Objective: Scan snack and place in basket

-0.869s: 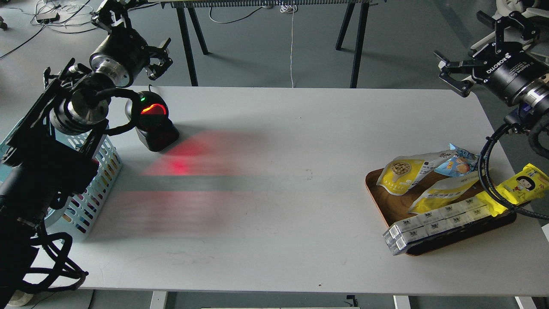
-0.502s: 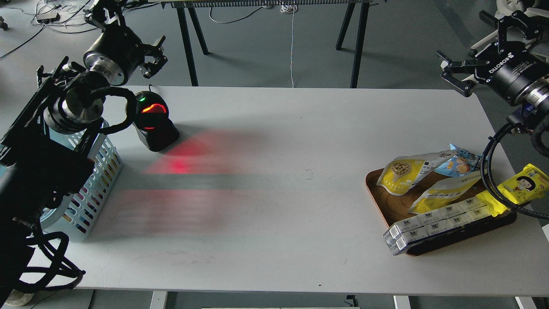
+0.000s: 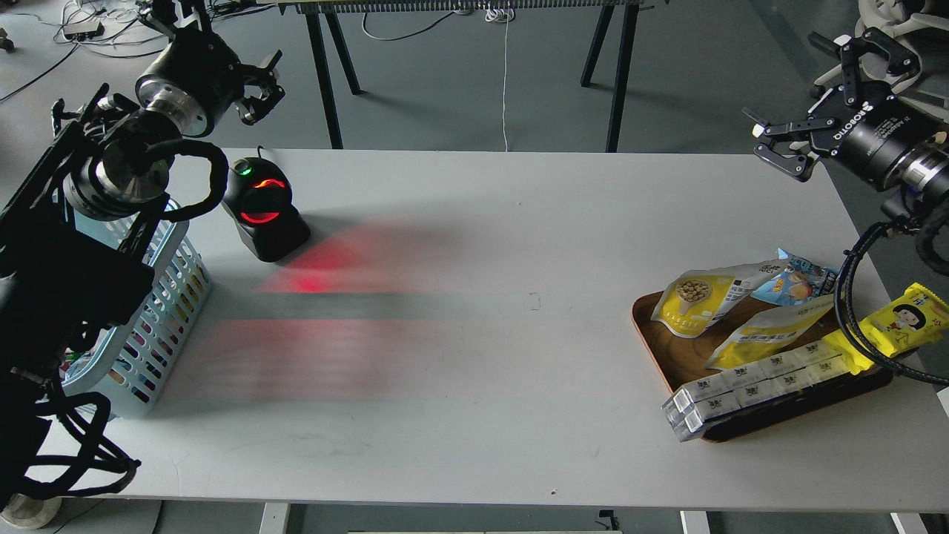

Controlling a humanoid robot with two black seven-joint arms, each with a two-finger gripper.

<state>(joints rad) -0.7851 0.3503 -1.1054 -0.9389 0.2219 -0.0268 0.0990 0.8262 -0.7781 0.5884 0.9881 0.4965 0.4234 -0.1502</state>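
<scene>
The snack (image 3: 700,299), a pouch half yellow with a round picture of beige balls and half white, lies on the brown wooden tray (image 3: 671,356) at the right. The light blue slotted basket (image 3: 159,311) stands at the table's left edge, partly hidden by my left arm. My left gripper (image 3: 222,41) is open and empty, raised behind the table's far left corner, above and behind the scanner. My right gripper (image 3: 819,100) is open and empty, raised over the far right corner, well above and behind the snack.
A black barcode scanner (image 3: 263,209) with a red glow stands next to the basket and throws red light on the table (image 3: 474,371). The tray also holds a second yellow pouch (image 3: 771,330), a small blue packet (image 3: 793,282), a long yellow cartoon-girl wrapper (image 3: 901,322) and clear boxes (image 3: 749,389).
</scene>
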